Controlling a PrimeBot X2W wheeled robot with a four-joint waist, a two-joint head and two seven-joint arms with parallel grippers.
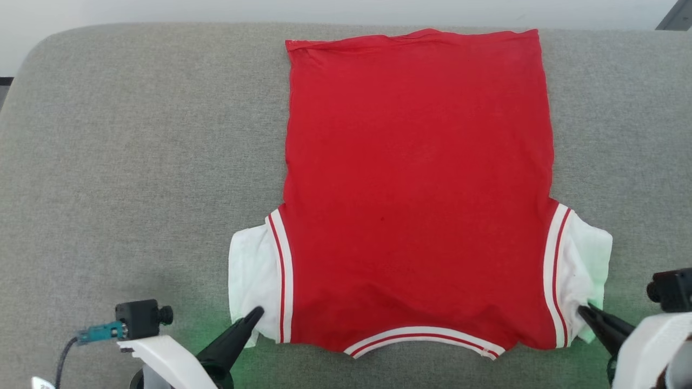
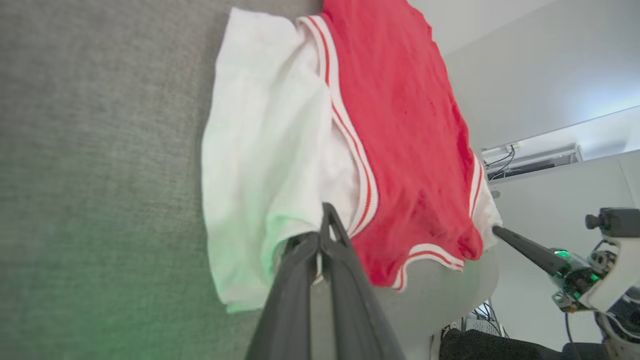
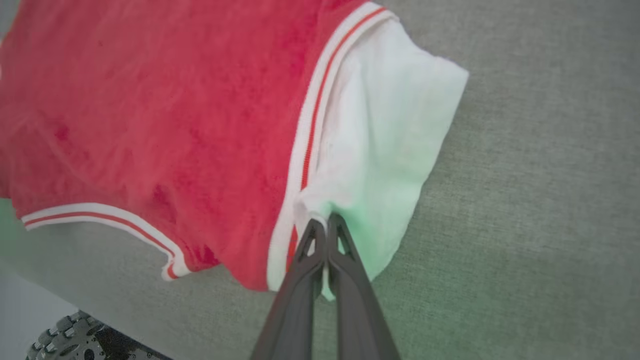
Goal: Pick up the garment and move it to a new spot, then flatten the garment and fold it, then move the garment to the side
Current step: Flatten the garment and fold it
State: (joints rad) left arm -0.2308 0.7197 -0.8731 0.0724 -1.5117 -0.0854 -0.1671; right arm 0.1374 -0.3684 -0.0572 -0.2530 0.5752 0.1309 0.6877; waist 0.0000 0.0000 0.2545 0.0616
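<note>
left claw (image 1: 255, 314) clamped on garment (image 1: 419, 189) white corner | right claw (image 1: 585, 312) same | risk: shallow pinch slips; uneven pull wrinkles it

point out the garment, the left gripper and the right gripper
garment (image 1: 416, 189), head view, middle of red panel
left gripper (image 1: 257, 312), head view, between its fingertips
right gripper (image 1: 583, 310), head view, between its fingertips

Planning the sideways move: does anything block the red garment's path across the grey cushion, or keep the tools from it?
Nothing visible does. The soft red garment with white panels lies flat on the grey fabric cushion, no object beside it. The left tool and right tool are each pinched shut on a white corner.
</note>
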